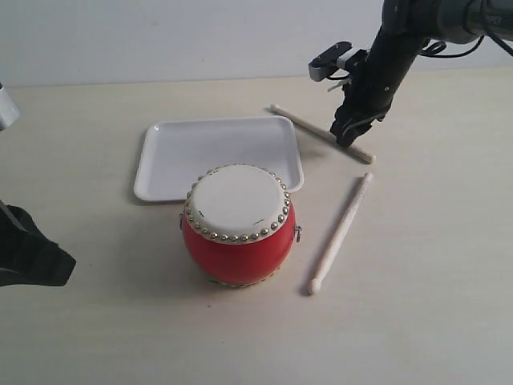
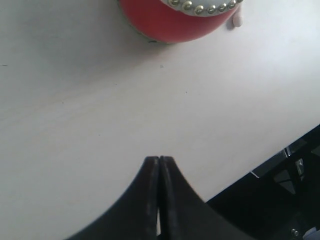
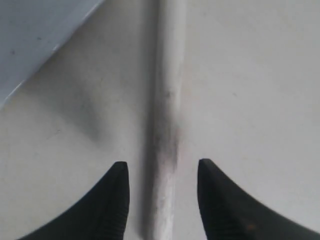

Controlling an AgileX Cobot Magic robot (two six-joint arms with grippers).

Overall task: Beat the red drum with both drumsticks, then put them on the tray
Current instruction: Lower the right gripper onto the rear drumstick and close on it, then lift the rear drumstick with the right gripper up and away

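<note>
My left gripper [image 2: 159,159] is raised above the table with its two fingers pressed flat together and nothing between them. The red drum [image 1: 239,233] stands ahead of it and well apart, across bare table [image 1: 120,329]. Beyond the drum from that gripper lies the tray [image 1: 152,164], close against the drum and with nothing in it. The nearer drumstick [image 1: 343,228] lies loose on the far side of the drum, its rounded tip just showing past the drum's flank from the left wrist. The farther drumstick [image 1: 309,127] lies slantwise beside the tray. My right gripper [image 3: 161,162] is down over it near the butt end, fingers spread, one on each side of the shaft, with a gap on both sides and no pinch yet. My worry is the close. If one finger meets the round shaft first, I expect the stick to roll or skid toward the tray rim and out of the grip. A hold this near the end also leaves a long lever, so the stick may droop or swivel between the fingers once I lift it. The left gripper must open and go round the drum for the other stick, and a careless sweep there could knock the drum.
</note>
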